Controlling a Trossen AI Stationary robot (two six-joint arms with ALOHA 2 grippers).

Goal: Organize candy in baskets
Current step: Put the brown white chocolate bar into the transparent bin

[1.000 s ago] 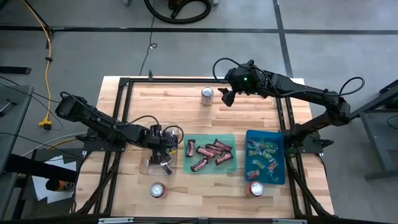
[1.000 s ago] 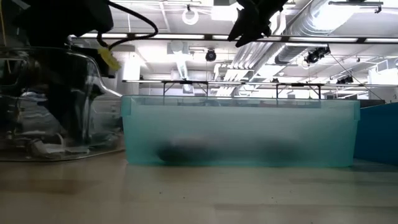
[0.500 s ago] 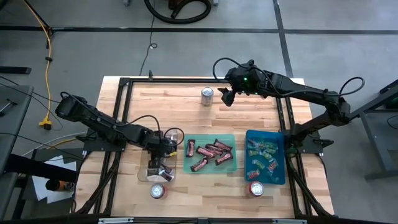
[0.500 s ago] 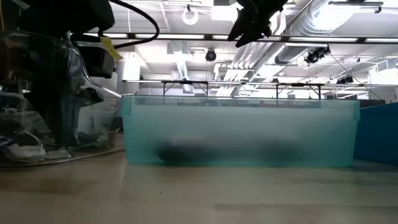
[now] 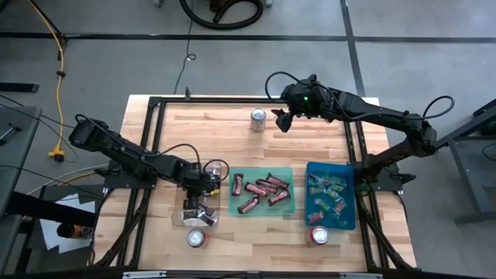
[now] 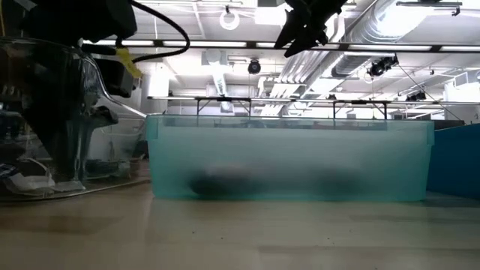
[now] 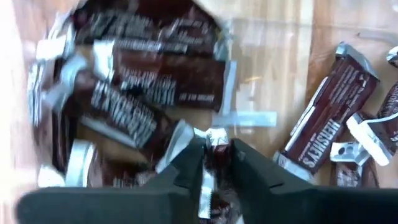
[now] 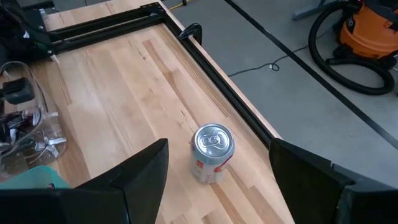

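Observation:
The clear basket (image 5: 180, 218) lies at the near left with several dark, silver-ended candies (image 7: 143, 93) in it. My left gripper (image 7: 216, 163) points down into it (image 5: 203, 198), shut on one dark candy. The green basket (image 5: 263, 192) beside it holds maroon candies (image 7: 326, 118). The teal-blue basket (image 5: 331, 194) holds green and pink candies. My right gripper (image 8: 214, 171) hangs open high over the far side of the table (image 5: 280, 118), above a can. My left gripper pinches a dark candy by its crinkled wrapper end (image 7: 214, 140) between its two fingertips. The fingers come from above, pointing steeply down into the clear basket. Whether the candy rests on the pile below, the fingers hide.
A silver and red can (image 5: 258, 118) stands at the far middle, below my right gripper. Two more cans (image 5: 196, 237) (image 5: 318, 235) stand near the front edge. A black metal frame (image 5: 232, 101) runs around the wooden table. Bare wood lies between the far can and the baskets.
The clear basket has slid a little toward the table's near edge and turned, then come to rest. My left gripper has tipped over it while shifting a little sideways. My right arm has kept still.

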